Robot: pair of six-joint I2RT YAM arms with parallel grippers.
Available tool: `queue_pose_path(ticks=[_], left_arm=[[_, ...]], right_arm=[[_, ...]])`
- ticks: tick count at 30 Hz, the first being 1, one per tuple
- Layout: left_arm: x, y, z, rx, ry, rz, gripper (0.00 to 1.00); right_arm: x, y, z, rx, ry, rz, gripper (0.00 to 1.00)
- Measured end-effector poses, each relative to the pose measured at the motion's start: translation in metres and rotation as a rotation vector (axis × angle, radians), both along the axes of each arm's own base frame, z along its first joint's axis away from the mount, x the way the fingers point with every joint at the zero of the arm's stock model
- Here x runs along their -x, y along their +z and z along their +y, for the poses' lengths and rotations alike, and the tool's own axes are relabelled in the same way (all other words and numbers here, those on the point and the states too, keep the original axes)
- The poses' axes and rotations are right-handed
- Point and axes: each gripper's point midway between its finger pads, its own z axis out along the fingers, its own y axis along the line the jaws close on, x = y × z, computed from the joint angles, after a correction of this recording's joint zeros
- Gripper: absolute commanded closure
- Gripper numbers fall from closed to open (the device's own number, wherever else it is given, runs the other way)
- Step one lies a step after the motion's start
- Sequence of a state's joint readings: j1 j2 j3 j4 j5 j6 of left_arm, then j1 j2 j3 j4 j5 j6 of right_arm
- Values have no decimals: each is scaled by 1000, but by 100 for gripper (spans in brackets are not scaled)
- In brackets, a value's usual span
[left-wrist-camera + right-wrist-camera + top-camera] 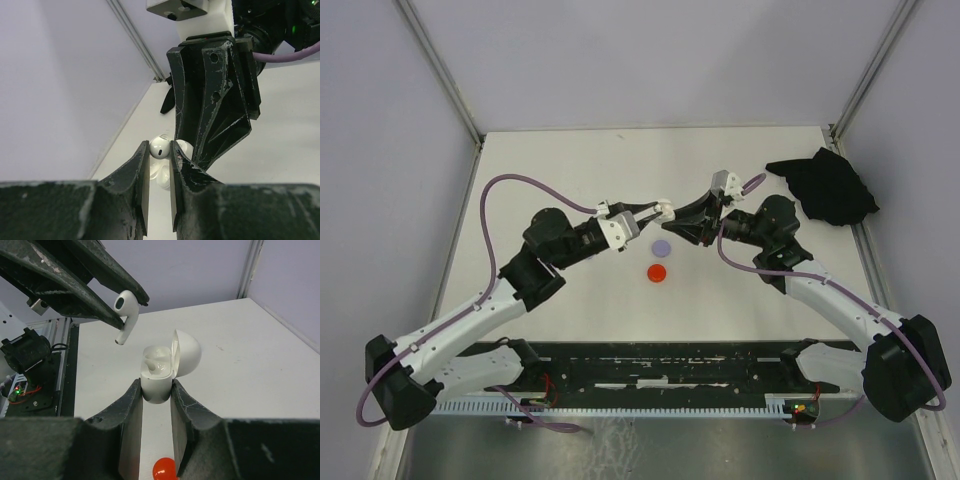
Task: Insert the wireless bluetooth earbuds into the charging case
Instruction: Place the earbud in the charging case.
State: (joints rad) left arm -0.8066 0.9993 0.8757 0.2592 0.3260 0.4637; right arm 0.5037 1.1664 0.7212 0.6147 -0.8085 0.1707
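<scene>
White table (570, 160) — open charging case (159, 385), earbud (126, 307) nearby

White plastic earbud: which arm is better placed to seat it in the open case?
Left: the left tool grips the white plastic earbud near the open white charging case, which the right tool clamps upright.

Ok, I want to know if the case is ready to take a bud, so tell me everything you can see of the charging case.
The charging case is small, rounded, glossy white plastic. Its domed lid is hinged open, tilted back, baring a moulded white well; whether a bud already sits there is unclear. It stands upright, clamped at both sides by the right gripper. The earbud in the left gripper hangs just above it, not touching.
</scene>
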Motion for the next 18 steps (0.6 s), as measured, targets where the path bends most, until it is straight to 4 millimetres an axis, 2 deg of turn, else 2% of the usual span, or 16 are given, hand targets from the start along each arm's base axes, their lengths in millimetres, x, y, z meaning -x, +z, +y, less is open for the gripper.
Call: queue_pose_path(ticks=[9, 18], left_arm=[[-4, -10, -9, -36, 15, -16, 79], [-12, -10, -4, -52, 73, -40, 80]], right_arm=[[1, 0, 1, 0, 5, 0, 98], [2, 1, 1, -2, 7, -5, 98]])
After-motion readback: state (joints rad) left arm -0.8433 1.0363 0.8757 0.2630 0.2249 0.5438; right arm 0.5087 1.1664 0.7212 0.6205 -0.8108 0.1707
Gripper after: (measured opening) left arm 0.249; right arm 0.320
